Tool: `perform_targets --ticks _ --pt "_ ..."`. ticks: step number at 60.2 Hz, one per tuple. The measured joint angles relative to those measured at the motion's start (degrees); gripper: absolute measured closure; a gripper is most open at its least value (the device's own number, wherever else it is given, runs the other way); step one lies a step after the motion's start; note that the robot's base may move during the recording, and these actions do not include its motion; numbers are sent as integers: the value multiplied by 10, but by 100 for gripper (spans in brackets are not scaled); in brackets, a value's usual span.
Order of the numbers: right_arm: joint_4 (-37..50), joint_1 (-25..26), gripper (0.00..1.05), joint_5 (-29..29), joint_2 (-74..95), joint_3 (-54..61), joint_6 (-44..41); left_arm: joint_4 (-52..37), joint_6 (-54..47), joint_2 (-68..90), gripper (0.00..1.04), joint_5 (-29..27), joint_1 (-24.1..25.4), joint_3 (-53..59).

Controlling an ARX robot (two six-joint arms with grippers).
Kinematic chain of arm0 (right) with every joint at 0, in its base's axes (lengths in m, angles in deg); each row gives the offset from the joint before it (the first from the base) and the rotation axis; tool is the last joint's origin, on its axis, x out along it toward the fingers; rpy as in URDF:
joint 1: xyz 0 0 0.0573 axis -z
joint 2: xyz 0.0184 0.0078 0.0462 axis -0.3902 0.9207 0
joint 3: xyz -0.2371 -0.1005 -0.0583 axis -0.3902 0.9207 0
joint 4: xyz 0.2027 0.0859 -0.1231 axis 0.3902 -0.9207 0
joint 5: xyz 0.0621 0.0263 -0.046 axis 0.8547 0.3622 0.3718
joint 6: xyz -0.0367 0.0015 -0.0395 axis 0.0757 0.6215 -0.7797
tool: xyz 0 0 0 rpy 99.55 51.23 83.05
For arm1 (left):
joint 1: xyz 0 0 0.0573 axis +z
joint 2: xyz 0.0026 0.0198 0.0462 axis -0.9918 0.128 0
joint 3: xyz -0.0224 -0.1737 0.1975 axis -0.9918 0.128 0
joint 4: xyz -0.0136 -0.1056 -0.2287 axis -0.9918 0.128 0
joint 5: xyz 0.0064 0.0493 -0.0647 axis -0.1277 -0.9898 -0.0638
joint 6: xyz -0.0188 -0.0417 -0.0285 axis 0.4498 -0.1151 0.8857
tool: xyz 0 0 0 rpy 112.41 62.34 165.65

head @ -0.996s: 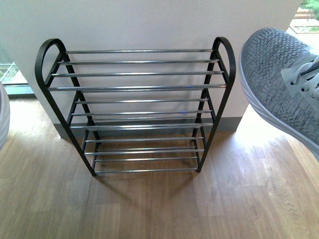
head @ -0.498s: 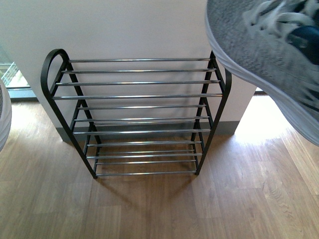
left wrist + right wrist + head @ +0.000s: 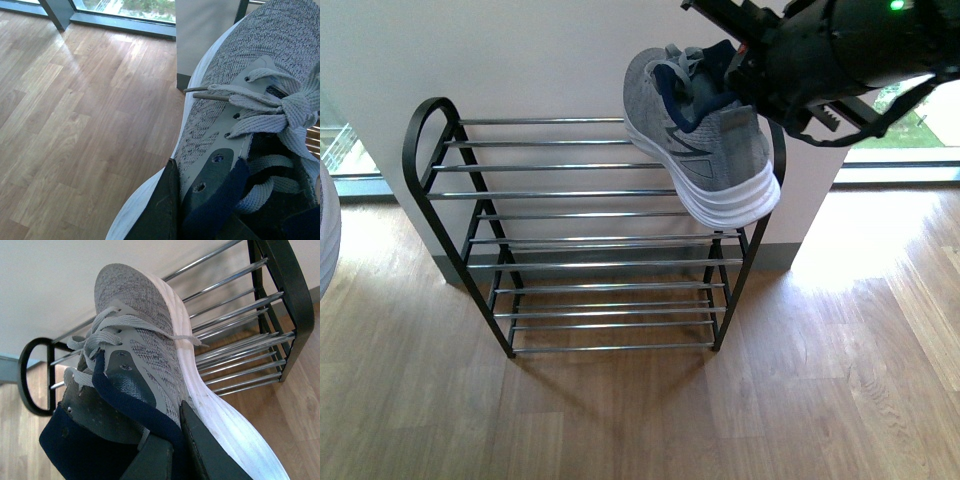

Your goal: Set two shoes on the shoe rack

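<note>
Stretching across the front view, the wood floor (image 3: pixel 620 420) lies open from the rack's feet toward 6 o'clock, and a white wall (image 3: pixel 520 50) closes the scene at 12 o'clock. The shoe rack (image 3: pixel 550 194) stands close against that wall: two black arched side frames and three tiers of chrome rods. Its top tier runs bare from the left frame at 9 o'clock to past mid-span.

The robot's right arm (image 3: pixel 850 50) reaches in from 1 o'clock. Its right pincer (image 3: pixel 174 426) is clamped on the navy collar of a grey knit sneaker (image 3: pixel 705 150). That sneaker hangs tilted over the right end of the top tier, toe toward 11 o'clock. Its white heel juts past the front rod, just beside the right frame; whether the sole touches the rods cannot be told.

Half a second earlier the same shoe filled the upper right corner, close to the camera, and the arm was out of sight. The rack has not shifted.

A second sneaker (image 3: pixel 225 90) shows in the left wrist view, above the floor, with the left pincer (image 3: pixel 202 215) gripping its side near the collar. A sliver of white sole (image 3: pixel 325 240) edges the front view at 9 o'clock. Two sneakers are counted, one per pincer.
</note>
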Motion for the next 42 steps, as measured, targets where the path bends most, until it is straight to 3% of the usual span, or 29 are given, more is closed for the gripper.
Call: perform_targets --ticks 24,42 --pt "-93 19 103 -111 168 -214 78 0 0 0 103 0 0 0" --pt "-92 35 103 -129 234 -290 89 0 0 0 103 0 0 0"
